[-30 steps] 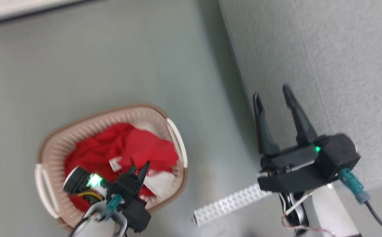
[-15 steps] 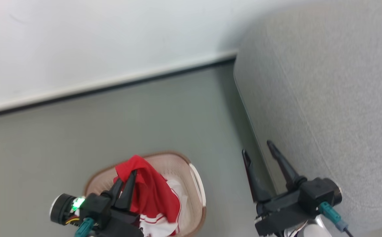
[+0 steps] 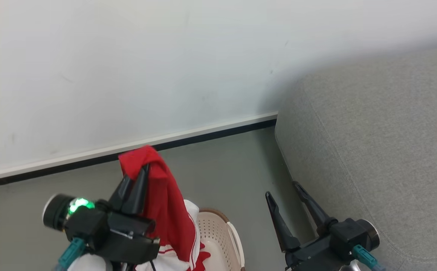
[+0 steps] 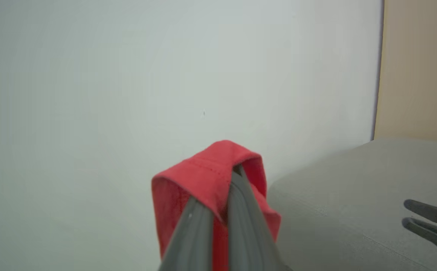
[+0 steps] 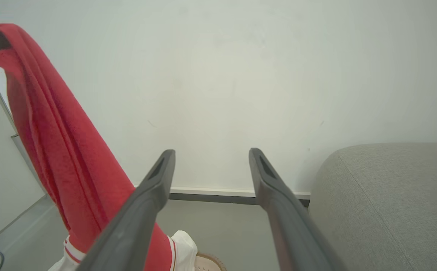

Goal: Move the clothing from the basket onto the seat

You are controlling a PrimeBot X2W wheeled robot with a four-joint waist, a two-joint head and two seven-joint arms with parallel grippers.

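Left pincer (image 3: 139, 173): we found it at 7 o'clock in the head view, clenched on a fold of the clothing, with its fingers pressed together and pointing toward 1 o'clock.
Clothing (image 3: 165, 203): the red garment hung from the left pincer's tips, raised over the basket. It draped down toward 5 o'clock, with white striped trim at its lower end. We could not tell whether that lower end touched the basket. It was well apart from the seat.
Basket (image 3: 218, 233): it stood on the floor (image 3: 222, 165) at 6 o'clock, cut off by the bottom edge. We saw part of its perforated side, brown rim and one white handle.
Seat (image 3: 384, 150): the grey sofa took up the 3 o'clock side, with its rounded corner near the wall (image 3: 165, 67).
Right pincer (image 3: 281, 189): it was released at 5 o'clock, its two fingers spread wide and holding nothing. It was just beside the seat's edge and pointed toward 11 o'clock.
Baseboard (image 3: 203, 131): a pale strip with a dark line ran along the foot of the wall, from 9 o'clock to the seat's corner.
Left wrist view: the red fold wrapped over the fingertips, and the right pincer's tips showed at 4 o'clock.
Right wrist view: the clothing hung along the 9 o'clock side, and the seat lay at 4 o'clock.
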